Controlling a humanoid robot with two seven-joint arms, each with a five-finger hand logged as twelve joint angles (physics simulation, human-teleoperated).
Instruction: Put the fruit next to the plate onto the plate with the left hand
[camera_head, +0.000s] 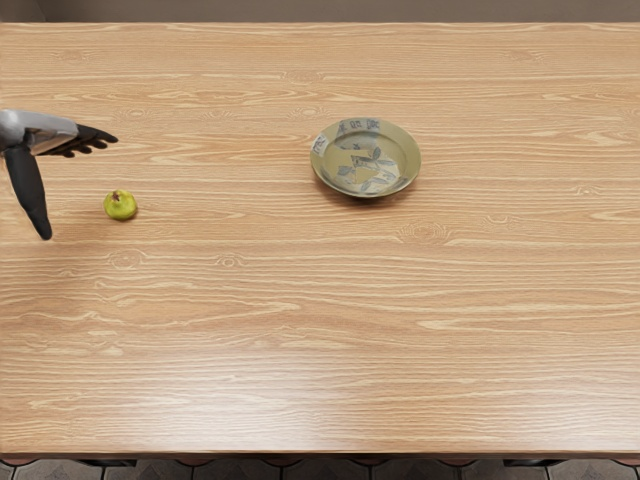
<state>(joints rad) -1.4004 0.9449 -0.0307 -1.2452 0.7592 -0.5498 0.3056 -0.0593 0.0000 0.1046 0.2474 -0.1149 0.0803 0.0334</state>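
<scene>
A small green fruit (120, 205) with a brown stem lies on the wooden table (320, 330) at the left. An olive-green patterned plate (365, 157) sits right of centre toward the back, well apart from the fruit. My left hand (55, 165) enters from the left edge, above and to the left of the fruit, not touching it. Its dark fingers (85, 140) are spread out to the right and the thumb points down; it holds nothing. The right arm does not show.
The table's front edge runs along the bottom of the view, with dark floor below it. A wall stands behind the table's far edge.
</scene>
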